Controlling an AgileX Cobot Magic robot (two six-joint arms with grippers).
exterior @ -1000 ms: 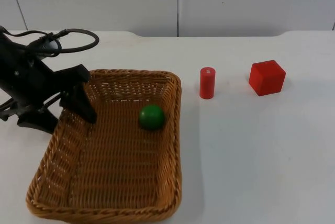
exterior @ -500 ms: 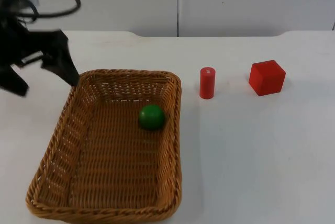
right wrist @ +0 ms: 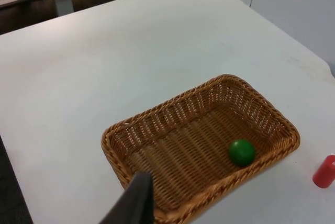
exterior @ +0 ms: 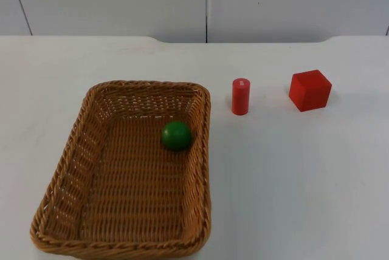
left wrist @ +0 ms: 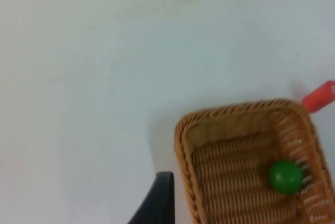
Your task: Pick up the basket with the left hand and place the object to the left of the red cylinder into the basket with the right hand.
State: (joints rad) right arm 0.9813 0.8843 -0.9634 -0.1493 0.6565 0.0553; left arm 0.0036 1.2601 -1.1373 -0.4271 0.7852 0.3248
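White table top [exterior: 304,181] runs back to a grey partition wall [exterior: 121,2], split by a dark vertical seam; on the table sits a rectangular wicker basket [exterior: 73,169], honey-brown, tightly woven, with sloping walls and a thick braided rim; its base rests flat on the surface and no gripper touches it. Inside, close to the wall nearest the cylinder, lies a green ball [exterior: 176,135], smooth and evenly coloured, resting on the woven floor; just beside the basket's far right corner stands a red cylinder [exterior: 240,96], upright, with a small pale mark on its top face; farther right, well apart from it, sits a red cube [exterior: 310,90], turned so one edge faces forward. From the left wrist view the basket [left wrist: 183,145] is cut off by the frame, the ball [left wrist: 285,177] sits in it, and the cylinder [left wrist: 318,97] is only partly seen beyond the rim; the left gripper's fingertip [left wrist: 157,200] hangs over bare table beside the basket, and whether its fingers are spread I cannot tell. From the right wrist view the whole basket [right wrist: 125,130] shows with the ball [right wrist: 242,152] in it; the right gripper's fingertip [right wrist: 135,200] overlaps the near rim, its finger spacing impossible to judge.
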